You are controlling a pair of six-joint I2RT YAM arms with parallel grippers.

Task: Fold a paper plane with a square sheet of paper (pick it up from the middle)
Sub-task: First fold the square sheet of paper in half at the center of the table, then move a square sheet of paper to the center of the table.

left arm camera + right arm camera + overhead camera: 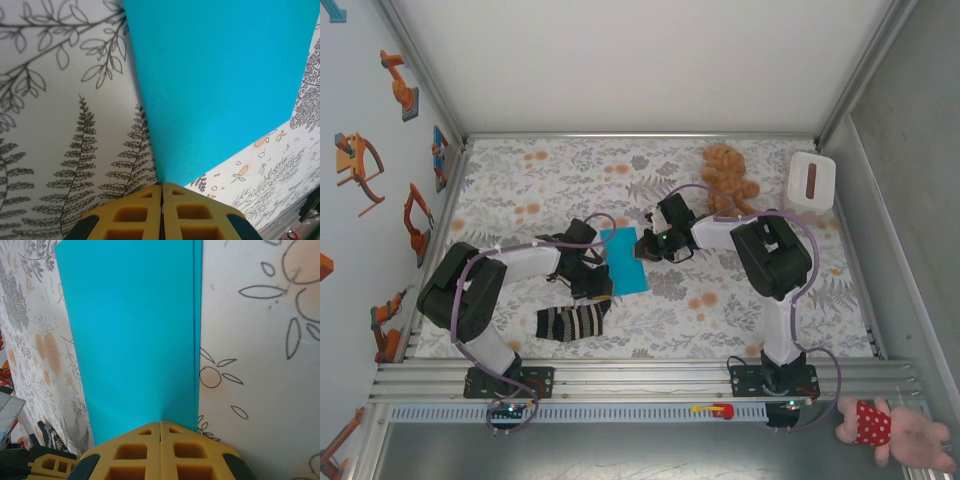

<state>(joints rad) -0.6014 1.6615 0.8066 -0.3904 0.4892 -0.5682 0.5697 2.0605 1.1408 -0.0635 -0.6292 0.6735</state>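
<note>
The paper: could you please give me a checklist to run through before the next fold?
1. Is the left gripper shut on a corner of the paper? ok.
2. Is the right gripper resting shut on top of the paper? ok.
3. Is the paper doubled over, with two layers along one edge in the right wrist view? ok.
4. Do those layer edges lie flush? cannot tell.
5. Does the sock lie apart from the paper? ok.
</note>
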